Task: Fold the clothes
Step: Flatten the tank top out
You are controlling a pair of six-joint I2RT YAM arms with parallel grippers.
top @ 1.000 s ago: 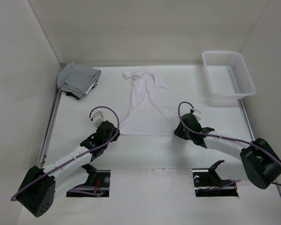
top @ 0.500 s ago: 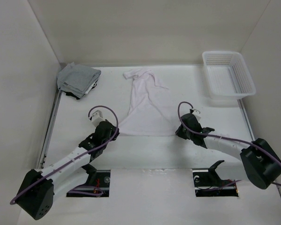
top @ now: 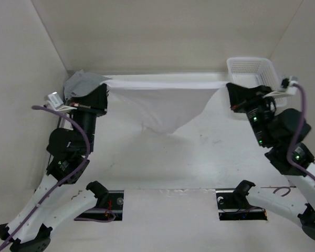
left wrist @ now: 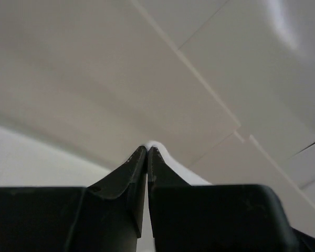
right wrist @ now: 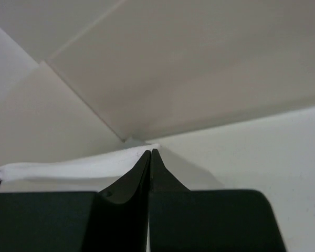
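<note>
The white garment has been lifted and is stretched in the air high above the counter, its ends pinched by the left tool and right tool.

Bright, diffuse light fills the sharp top view; only faint, soft shadows lie on the white worktop. Wrist views are dimmer (left claw and right claw are dark, blurred silhouettes close up).
</note>
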